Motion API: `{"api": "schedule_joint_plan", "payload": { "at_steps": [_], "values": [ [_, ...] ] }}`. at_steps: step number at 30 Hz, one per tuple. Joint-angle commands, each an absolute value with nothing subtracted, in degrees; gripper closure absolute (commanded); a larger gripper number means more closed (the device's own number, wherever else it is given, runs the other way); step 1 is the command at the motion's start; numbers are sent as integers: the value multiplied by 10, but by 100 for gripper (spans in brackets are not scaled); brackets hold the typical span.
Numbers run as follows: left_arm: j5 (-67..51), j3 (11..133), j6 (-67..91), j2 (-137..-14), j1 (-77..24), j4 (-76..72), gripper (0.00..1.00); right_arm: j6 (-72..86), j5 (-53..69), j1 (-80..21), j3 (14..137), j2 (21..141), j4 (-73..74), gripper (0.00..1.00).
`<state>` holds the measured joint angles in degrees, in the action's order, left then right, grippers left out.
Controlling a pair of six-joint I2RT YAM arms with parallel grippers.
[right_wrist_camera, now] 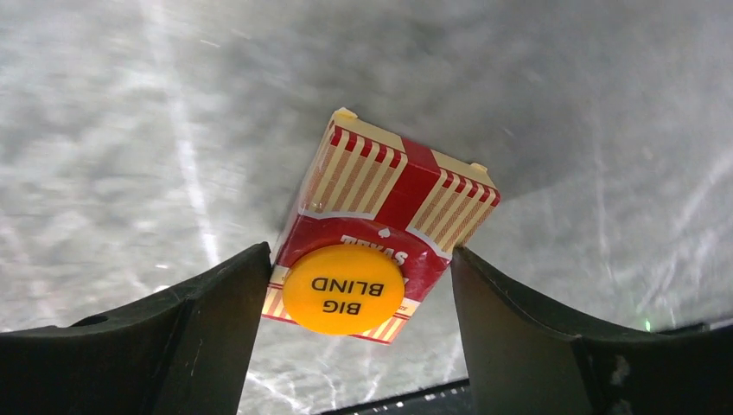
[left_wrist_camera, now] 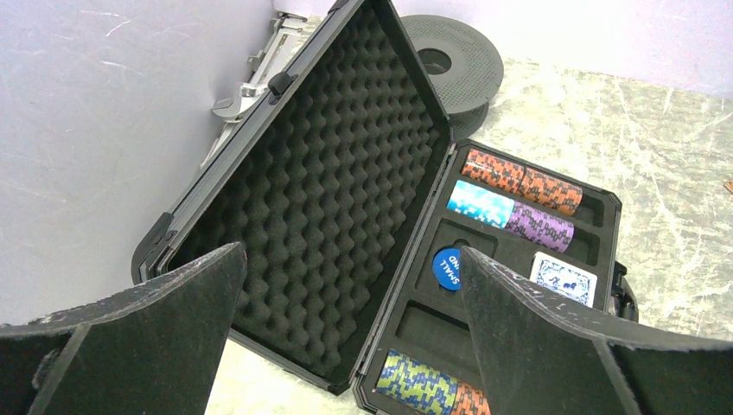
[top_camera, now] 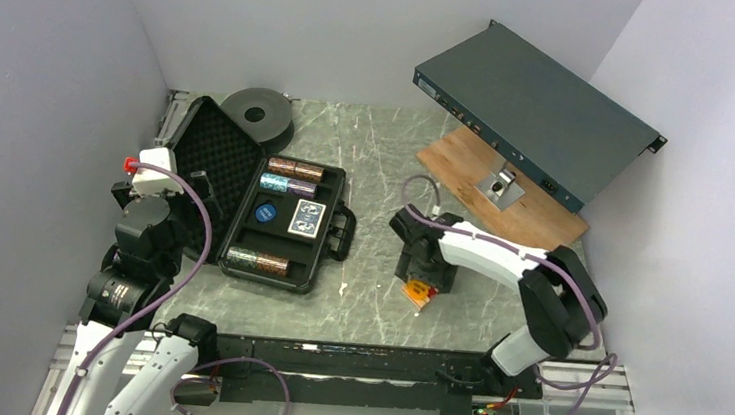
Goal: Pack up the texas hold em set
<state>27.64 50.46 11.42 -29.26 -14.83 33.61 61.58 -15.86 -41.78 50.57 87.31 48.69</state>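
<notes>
So the case [top_camera: 247,157] sits open on the left side of the table [top_camera: 378,158], foam lid leaning back toward the left wall. Three rows of chips are in it: one at the far end [top_camera: 295,169], one right beside that [top_camera: 287,186], and one at the near end [top_camera: 258,260]. Between them are a blue button [top_camera: 264,213] and, to its right, a blue deck [top_camera: 306,219].

The left gripper [left_wrist_camera: 352,259] hangs over the near left part of the case, fingers spread wide with nothing between them.

The red deck [right_wrist_camera: 406,186] lies flat on the table well right of the case, with a yellow button [right_wrist_camera: 343,290] reading BIG BLIND on top of it. The right gripper [right_wrist_camera: 359,259] is down over it, one finger on each side and right up against the edges. Honestly can't tell if it's actually squeezing.

Far back there's a spool [top_camera: 260,110] behind the case, and a metal box [top_camera: 532,112] at the far right.
</notes>
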Motion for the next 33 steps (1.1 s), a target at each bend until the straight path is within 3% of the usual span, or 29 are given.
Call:
{"api": "schedule_joint_plan", "payload": {
  "at_steps": [1,8,15,33],
  "values": [
    [268,503,106,-299,-150,310,0,462,-120,-423,576,943,317,21],
    [272,500,103,-303,-149,307,0,325,-116,-434,669,1008,325,8],
    [270,501,102,-311,-145,306,0,298,-157,-434,715,1006,357,8],
    [255,502,104,-323,-131,304,0,300,-97,-434,638,933,341,25]
  ]
}}
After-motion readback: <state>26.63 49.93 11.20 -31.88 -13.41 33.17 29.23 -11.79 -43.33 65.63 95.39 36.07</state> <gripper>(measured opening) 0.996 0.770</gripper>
